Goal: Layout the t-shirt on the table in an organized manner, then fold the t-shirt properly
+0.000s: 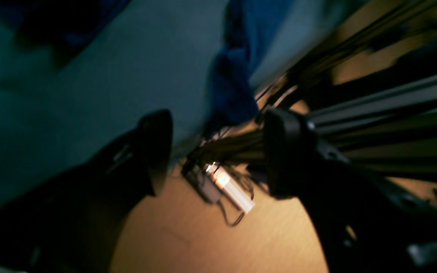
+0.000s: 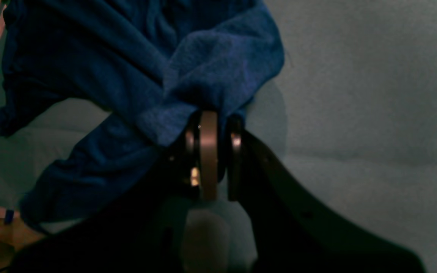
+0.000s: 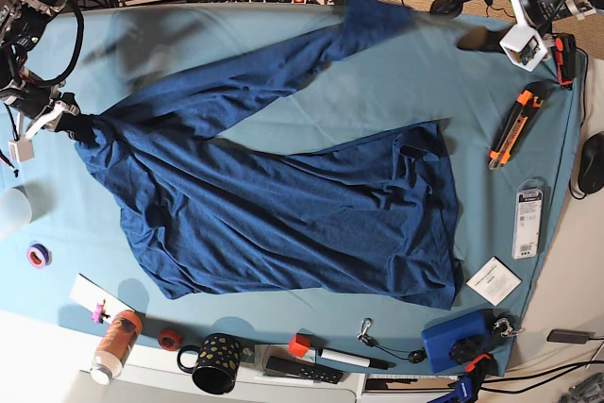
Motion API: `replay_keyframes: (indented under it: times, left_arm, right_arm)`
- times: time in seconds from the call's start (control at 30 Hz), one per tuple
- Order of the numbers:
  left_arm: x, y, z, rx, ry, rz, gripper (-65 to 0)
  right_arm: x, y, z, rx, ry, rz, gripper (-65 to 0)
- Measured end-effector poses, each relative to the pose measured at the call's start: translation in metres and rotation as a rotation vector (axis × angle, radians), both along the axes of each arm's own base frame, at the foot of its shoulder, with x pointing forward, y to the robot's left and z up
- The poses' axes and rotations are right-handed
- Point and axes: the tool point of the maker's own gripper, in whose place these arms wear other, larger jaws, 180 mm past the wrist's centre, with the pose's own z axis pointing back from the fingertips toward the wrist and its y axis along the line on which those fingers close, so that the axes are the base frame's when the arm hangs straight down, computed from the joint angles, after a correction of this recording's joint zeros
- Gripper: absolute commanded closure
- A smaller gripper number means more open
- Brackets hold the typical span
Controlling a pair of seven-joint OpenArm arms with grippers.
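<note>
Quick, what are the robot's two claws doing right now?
Left gripper: open, holding nothing.
Right gripper: shut on the t-shirt.

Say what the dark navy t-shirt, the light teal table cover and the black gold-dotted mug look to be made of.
The dark navy t-shirt: soft heathered knit, likely cotton jersey; it drapes and wrinkles, matte. The light teal table cover: smooth matte cloth, faintly creased. The black gold-dotted mug: probably glazed ceramic, judging by its thick rim and handle; too small to be sure.
</note>
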Motion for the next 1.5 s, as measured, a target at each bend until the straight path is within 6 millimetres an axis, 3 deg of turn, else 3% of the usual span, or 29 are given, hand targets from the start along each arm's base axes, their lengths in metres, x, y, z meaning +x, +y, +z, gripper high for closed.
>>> replay_keyframes:
  times: [0.17,0.4,0.47,0.6,0.87,1.0,1.17,1.27,1.37,1.47,1.5]
  left_arm:
    - [0.019,0.009,0.003,0.036,-0.084,0.065,-38.4]
    - [0.071,0.022,0.028,0.085,-0.285,0.138,-38.4]
    - [0.084,0.027,0.031,0.030,-0.315,0.171,-38.4]
    - [0.102,0.040,-0.002,-0.027,-0.212,0.231,-38.4]
    - [0.137,0.002,-0.081,-0.125,0.004,0.163,-38.4]
    - [0.158,-0.024,-0.090,-0.103,0.005,0.081,-38.4]
    - [0.184,-0.027,-0.102,0.049,-0.025,0.107,-38.4]
    - [0.189,-0.035,-0.101,0.077,-0.042,0.075,-37.8]
    - [0.182,-0.041,-0.107,0.084,-0.024,0.051,-28.1]
    - [0.178,-0.040,-0.111,0.098,-0.007,0.046,-2.7]
    - [0.176,-0.039,-0.113,0.109,0.004,0.042,0.0]
  right_arm:
    - [0.000,0.000,0.000,0.000,0.000,0.000,0.0]
    - [0.000,0.000,0.000,0.002,-0.002,0.001,0.0]
    - [0.000,0.000,0.001,0.003,-0.003,0.001,0.0]
    - [0.000,0.000,0.000,0.002,-0.002,0.001,0.0]
    - [0.001,0.001,0.001,0.008,-0.007,0.002,0.0]
    - [0.001,0.001,0.001,0.008,-0.008,0.001,0.0]
    - [0.001,0.001,0.001,0.008,-0.008,0.001,0.0]
    - [0.001,0.001,0.001,0.008,-0.008,0.001,0.0]
    - [0.001,0.001,0.001,0.008,-0.008,0.001,0.0]
    - [0.001,0.001,0.001,0.008,-0.007,0.002,0.0]
    - [0.001,0.001,0.001,0.008,-0.008,0.001,0.0]
